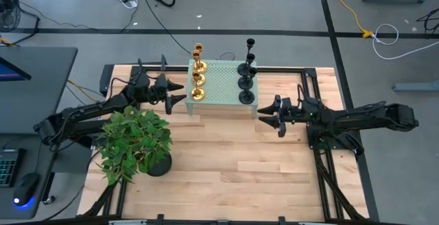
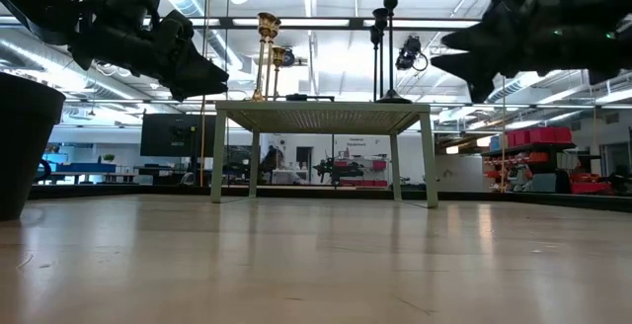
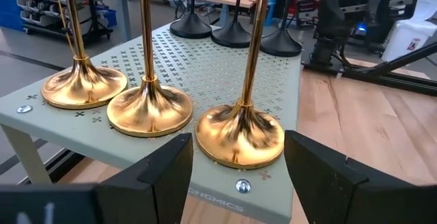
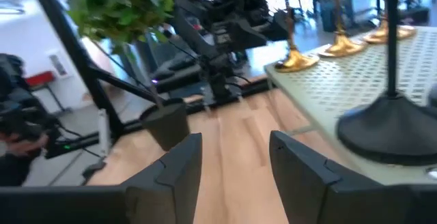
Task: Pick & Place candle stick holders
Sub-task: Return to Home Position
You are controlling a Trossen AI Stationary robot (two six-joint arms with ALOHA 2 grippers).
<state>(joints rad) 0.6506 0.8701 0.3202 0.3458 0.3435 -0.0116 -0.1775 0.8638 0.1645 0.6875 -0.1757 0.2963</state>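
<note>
Three gold candle stick holders (image 1: 197,74) stand by their round bases along the left side of the pale green perforated stand (image 1: 223,84); three black ones (image 1: 247,77) stand along its right side. My left gripper (image 1: 180,92) is open and empty, level at the stand's left edge, facing the nearest gold holder's base (image 3: 240,134). My right gripper (image 1: 269,117) is open and empty near the stand's near right corner, beside the nearest black holder's base (image 4: 389,132).
A leafy potted plant (image 1: 135,143) stands on the table's near left, close under my left arm. The stand sits at the table's far middle. Bare wood (image 1: 240,163) lies in front of the stand. Black frame rails (image 1: 322,177) run along the table's right side.
</note>
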